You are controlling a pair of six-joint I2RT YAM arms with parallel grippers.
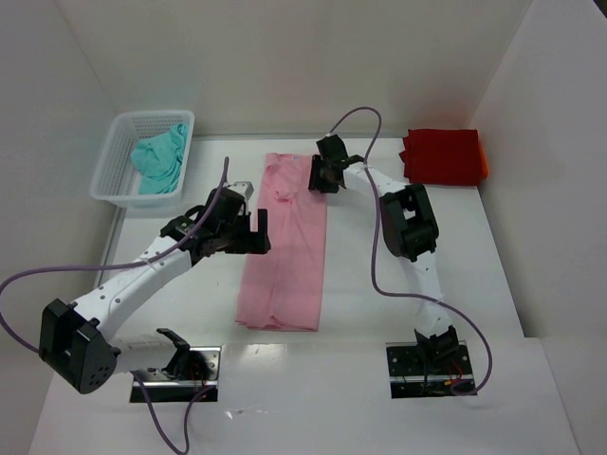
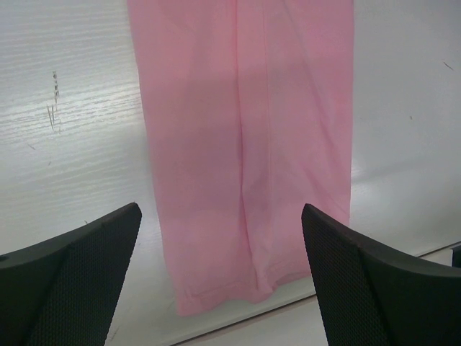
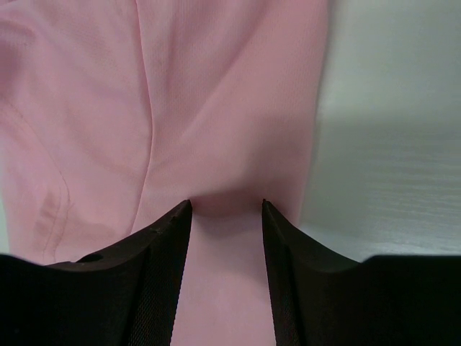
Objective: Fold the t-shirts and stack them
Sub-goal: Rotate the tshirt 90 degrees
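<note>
Nearest the arms' bases, the left claw (image 1: 258, 233) is hanging wide open just over the left edge of the pink t-shirt (image 1: 285, 256), holding nothing. In its wrist view the shirt's hemmed end is showing between the two spread fingers (image 2: 79, 274).

The pink t-shirt is lying in the middle of the white table (image 1: 474, 256), folded lengthwise into a long narrow strip running away from the arms.

At the strip's far right corner, the right claw (image 1: 321, 175) is pressing down on the cloth with its jaws standing half-closed. Pink cloth is lying in the gap between the fingers (image 3: 162, 274), but I cannot tell whether it is actually being pinched.

Farther back on the left, a teal t-shirt (image 1: 159, 161) is sitting crumpled inside a white basket (image 1: 112, 163). In the far right corner, a red t-shirt (image 1: 444, 156) is lying folded flat.
</note>
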